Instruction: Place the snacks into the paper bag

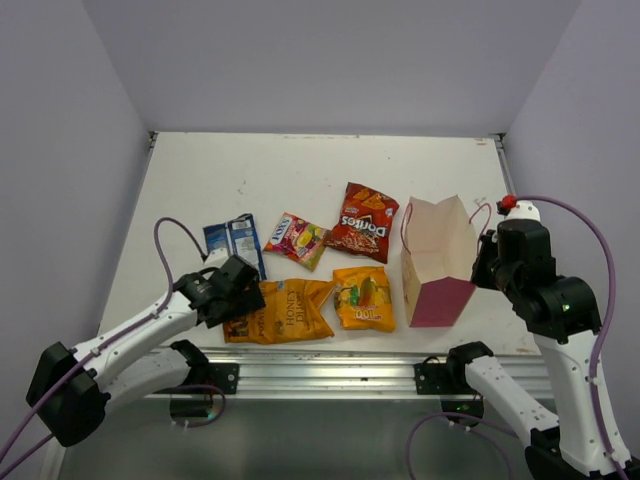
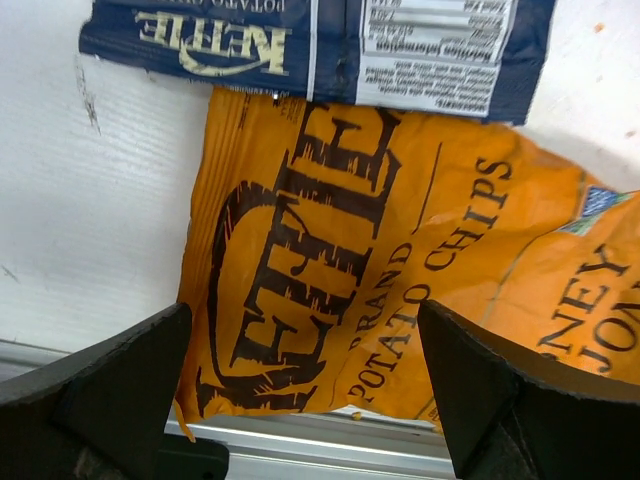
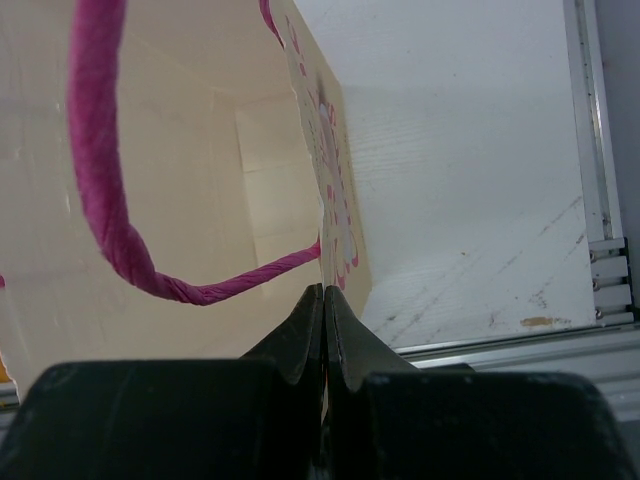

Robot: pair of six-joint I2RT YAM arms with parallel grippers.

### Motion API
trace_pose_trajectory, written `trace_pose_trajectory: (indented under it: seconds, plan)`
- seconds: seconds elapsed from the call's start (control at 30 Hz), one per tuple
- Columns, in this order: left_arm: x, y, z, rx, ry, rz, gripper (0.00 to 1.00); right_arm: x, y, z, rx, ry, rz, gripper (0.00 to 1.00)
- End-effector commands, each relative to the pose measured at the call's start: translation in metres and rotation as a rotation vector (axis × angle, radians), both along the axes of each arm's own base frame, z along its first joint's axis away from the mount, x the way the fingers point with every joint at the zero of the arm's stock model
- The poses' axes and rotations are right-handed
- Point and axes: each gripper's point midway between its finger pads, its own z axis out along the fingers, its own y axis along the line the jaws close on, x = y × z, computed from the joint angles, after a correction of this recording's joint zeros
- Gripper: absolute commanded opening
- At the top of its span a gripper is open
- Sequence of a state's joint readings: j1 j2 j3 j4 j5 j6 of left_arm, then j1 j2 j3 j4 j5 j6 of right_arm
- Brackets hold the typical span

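The left gripper [image 2: 305,350] hangs with its jaws spread wide, nothing between them, directly over the left end of the large orange crinkly foil "Kettle" honey chip bag [image 2: 380,250], so the left arm is by far the nearer of the 2 to that packet. The bag lies flat on the white table [image 1: 300,170] at its near edge, just beside the aluminium rail [image 2: 330,455], with its long axis running left to right, and the jaws open along that same line. The left finger stands at the bag's left edge and the right finger over its middle. A straight descent would probably bunch the left half of the foil between the pads. The blue and white foil packet [image 2: 320,45] touches the orange bag's far edge, overlapping it slightly. The dark red Doritos packet [image 1: 362,222], the smaller orange-yellow snack packet [image 1: 364,298] and the small pink-yellow candy packet [image 1: 296,240] lie further right. None of the 5 is bagged yet. The right gripper [image 3: 323,300] is pinched shut on the right-hand wall of the upright beige-to-magenta paper gift bag [image 1: 438,298], steadying its open mouth, well apart from the orange bag.
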State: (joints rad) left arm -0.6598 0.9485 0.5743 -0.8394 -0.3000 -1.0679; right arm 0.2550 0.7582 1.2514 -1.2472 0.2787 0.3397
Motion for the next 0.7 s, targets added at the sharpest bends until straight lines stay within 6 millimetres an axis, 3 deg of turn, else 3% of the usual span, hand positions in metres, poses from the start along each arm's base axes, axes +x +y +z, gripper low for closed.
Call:
trace_pose_trajectory:
  seconds: [0.0, 0.13, 0.23, 0.27, 0.33, 0.37, 0.43, 0.53, 0.57, 0.63, 0.67]
  plan:
    - [-0.001, -0.001, 0.001, 0.053, 0.004, 0.023, 1.00, 0.005, -0.001, 0.016, -0.003, -0.062, 0.010, 0.00]
    - [-0.005, -0.005, -0.012, 0.127, 0.055, -0.018, 1.00, 0.004, -0.001, 0.016, -0.002, -0.065, 0.009, 0.00]
    - [-0.004, -0.008, -0.016, 0.147, 0.058, -0.035, 0.85, 0.003, -0.001, 0.016, -0.002, -0.068, 0.008, 0.00]
    - [-0.004, -0.008, -0.016, 0.151, 0.054, -0.037, 0.64, 0.003, -0.002, 0.017, -0.002, -0.072, 0.007, 0.00]
    - [-0.002, -0.006, -0.014, 0.160, 0.042, -0.039, 0.30, 0.003, -0.002, 0.017, -0.003, -0.073, 0.006, 0.00]
    - [0.000, -0.007, -0.011, 0.161, 0.031, -0.037, 0.00, 0.004, -0.001, 0.017, -0.001, -0.071, 0.010, 0.00]
    - [0.006, -0.003, -0.001, 0.191, -0.005, -0.048, 0.00, 0.005, 0.000, 0.017, 0.000, -0.071, 0.013, 0.00]
    - [0.024, -0.013, 0.032, 0.201, -0.095, -0.085, 0.00, 0.008, 0.002, 0.016, 0.002, -0.069, 0.019, 0.00]
    - [0.038, -0.028, 0.059, 0.163, -0.161, -0.098, 0.00, 0.009, 0.002, 0.015, 0.002, -0.065, 0.022, 0.00]
    - [0.051, -0.040, 0.094, 0.157, -0.243, -0.145, 0.00, 0.009, 0.002, 0.017, 0.003, -0.067, 0.020, 0.00]
    - [0.063, -0.060, 0.134, 0.093, -0.330, -0.168, 0.00, 0.008, 0.002, 0.017, 0.002, -0.067, 0.021, 0.00]
